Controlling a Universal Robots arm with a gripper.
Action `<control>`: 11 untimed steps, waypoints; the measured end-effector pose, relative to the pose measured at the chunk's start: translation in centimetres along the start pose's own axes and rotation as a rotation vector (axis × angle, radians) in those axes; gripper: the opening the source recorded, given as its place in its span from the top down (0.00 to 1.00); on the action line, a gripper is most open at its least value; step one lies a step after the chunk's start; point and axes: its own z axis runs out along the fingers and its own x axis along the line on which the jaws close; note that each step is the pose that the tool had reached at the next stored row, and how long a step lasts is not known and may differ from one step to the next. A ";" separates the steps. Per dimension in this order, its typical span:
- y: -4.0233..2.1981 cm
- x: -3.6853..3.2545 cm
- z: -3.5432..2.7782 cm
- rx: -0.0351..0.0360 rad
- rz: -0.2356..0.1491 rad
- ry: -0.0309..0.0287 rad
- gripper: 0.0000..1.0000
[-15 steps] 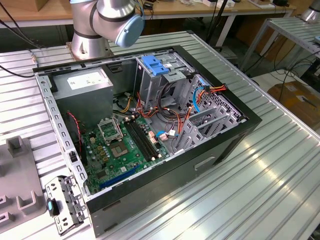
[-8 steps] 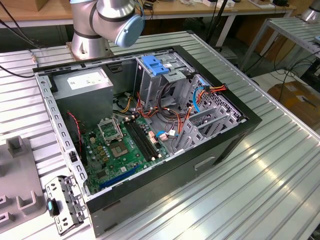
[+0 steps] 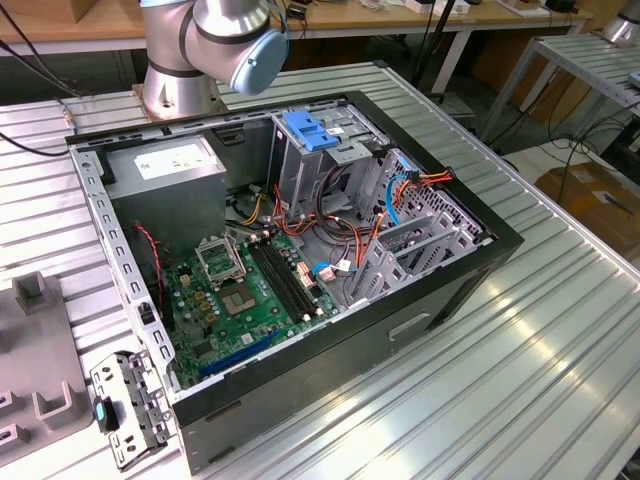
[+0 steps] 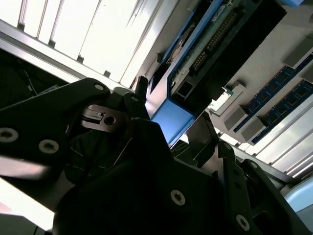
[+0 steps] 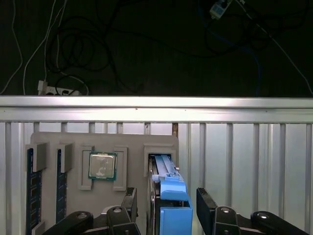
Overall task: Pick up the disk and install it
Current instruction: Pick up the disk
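Item 1: my gripper. Jaws stand open, one finger on each side of the disk. A narrow gap shows on either side in the first wrist view, and I have hold of nothing.

Item 2: the disk. It stands on edge in a slot of the grey holder tray, its blue carrier end towards me. In the second wrist view its circuit board side and connectors show.

Item 3: same tray, other slots. One processor chip lies flat, and blue memory sticks stand on edge at the far side from the disk.

Item 4: the slatted aluminium table, which bears the tray.

Item 5: exterior view. The open computer case lies on its side, with the motherboard, the grey power supply and a metal drive cage topped by a blue latch. My arm rises behind the case.
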 end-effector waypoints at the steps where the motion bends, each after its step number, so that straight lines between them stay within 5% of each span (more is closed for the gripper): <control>1: 0.00 0.00 0.01 0.0000 0.000 -0.0006 0.40; 4: 0.00 0.01 0.02 -0.0001 0.003 -0.0008 0.49; 11: 0.00 0.01 0.11 0.0000 0.041 -0.0011 0.49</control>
